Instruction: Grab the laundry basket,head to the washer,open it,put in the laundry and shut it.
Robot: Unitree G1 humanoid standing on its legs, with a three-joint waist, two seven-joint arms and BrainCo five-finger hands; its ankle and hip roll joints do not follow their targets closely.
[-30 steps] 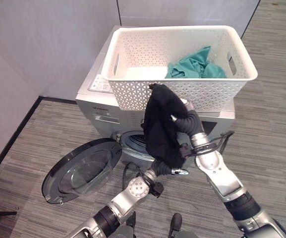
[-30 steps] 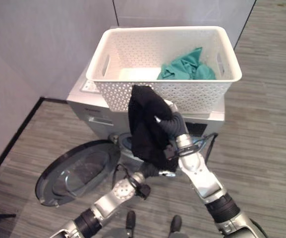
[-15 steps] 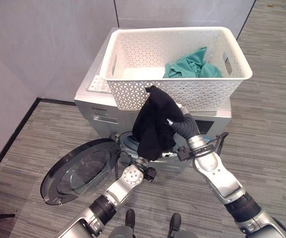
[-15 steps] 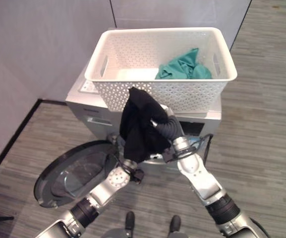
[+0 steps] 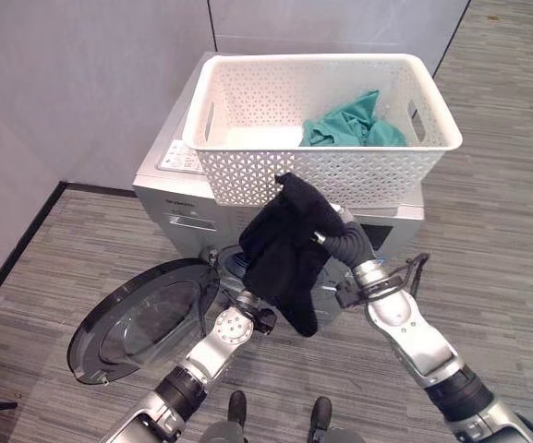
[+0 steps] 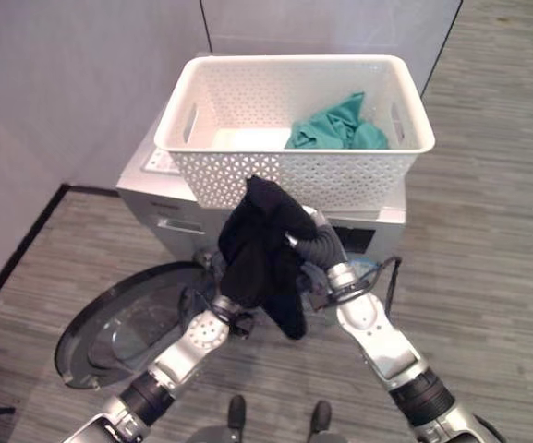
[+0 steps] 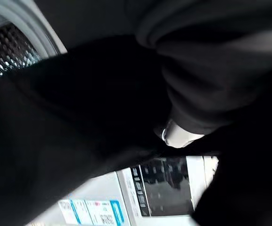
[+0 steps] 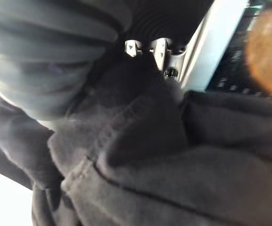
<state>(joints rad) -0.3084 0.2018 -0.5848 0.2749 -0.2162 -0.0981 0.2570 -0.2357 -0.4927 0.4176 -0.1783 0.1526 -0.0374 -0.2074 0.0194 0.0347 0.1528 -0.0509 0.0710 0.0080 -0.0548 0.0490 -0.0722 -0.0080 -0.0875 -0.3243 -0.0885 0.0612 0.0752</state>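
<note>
A white lattice laundry basket (image 5: 321,152) stands on top of the silver washer (image 5: 175,177), with a teal cloth (image 5: 354,125) at its right end. My right hand (image 5: 347,242) is shut on a black garment (image 5: 284,249), which hangs in front of the washer's round opening (image 5: 232,261). My left hand (image 5: 259,314) reaches under the hanging garment, which hides its fingers. In the left wrist view black cloth (image 7: 103,117) lies close over the camera, and the perforated drum (image 7: 4,52) shows beside it. The right wrist view has the same garment (image 8: 164,169) bunched against the hand's ribbed cover.
The washer's round glass door (image 5: 141,323) hangs wide open, low at the left. Grey walls (image 5: 81,83) close in behind and to the left of the machine. Striped grey floor (image 5: 497,231) stretches to the right.
The black garment has come down and to the left, closer to the washer's opening. My left hand has reached forward under it. The camera has shifted a little.
</note>
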